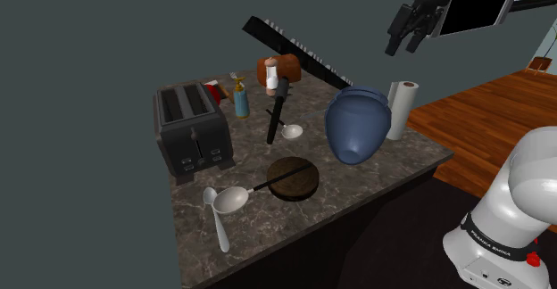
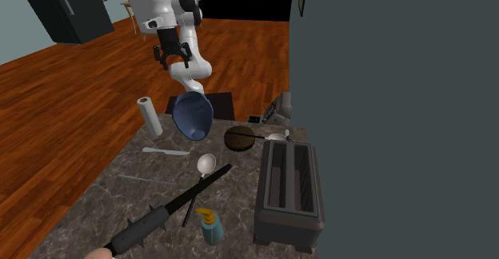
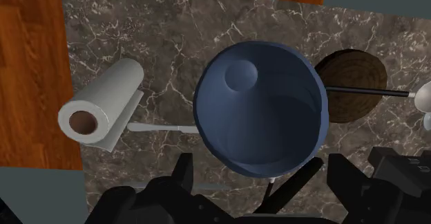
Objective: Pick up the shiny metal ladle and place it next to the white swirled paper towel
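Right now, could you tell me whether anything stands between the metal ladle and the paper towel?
Yes: the blue bowl stands between the ladle and the paper towel, close beside the latter.

Dark marble counter (image 1: 384,173), reddish wood floor (image 2: 72,97), plain grey-teal wall (image 2: 400,57)

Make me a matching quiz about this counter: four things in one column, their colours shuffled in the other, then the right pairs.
Things:
1. paper towel roll
2. large bowl
3. toaster
4. round board

Colours:
A. dark brown
B. dark grey
C. white
D. blue

Pairs: 1-C, 2-D, 3-B, 4-A.
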